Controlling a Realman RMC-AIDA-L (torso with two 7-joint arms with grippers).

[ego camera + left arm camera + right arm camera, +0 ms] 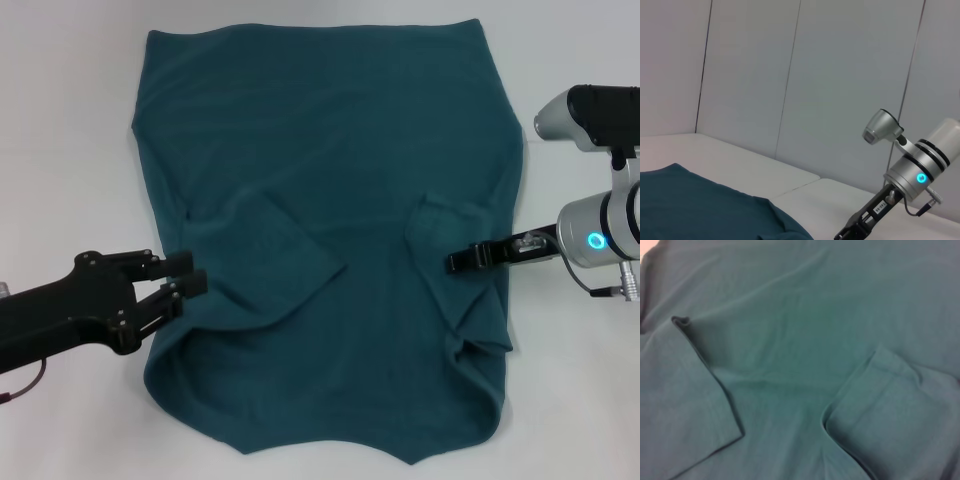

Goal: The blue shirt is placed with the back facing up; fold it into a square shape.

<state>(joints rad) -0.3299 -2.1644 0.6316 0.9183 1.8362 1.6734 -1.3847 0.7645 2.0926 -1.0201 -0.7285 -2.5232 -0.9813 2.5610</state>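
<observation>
The blue shirt (330, 190) lies spread flat on the white table, plain side up, with no print showing. Both short sleeves are folded inward onto the body, the left sleeve (275, 245) and the right sleeve (440, 225). The right wrist view shows both folded sleeves close up on the shirt (805, 340). My left gripper (186, 274) is open at the shirt's left edge, toward the neckline end, with nothing between its fingers. My right gripper (462, 261) reaches in from the right, over the folded right sleeve. The left wrist view catches a corner of the shirt (700, 210) and the right gripper (855, 231).
The white table (70, 150) surrounds the shirt on all sides. The shirt's near edge (330, 450) is the neckline and shoulders, lying smooth. A pale panelled wall (790, 75) stands beyond the table.
</observation>
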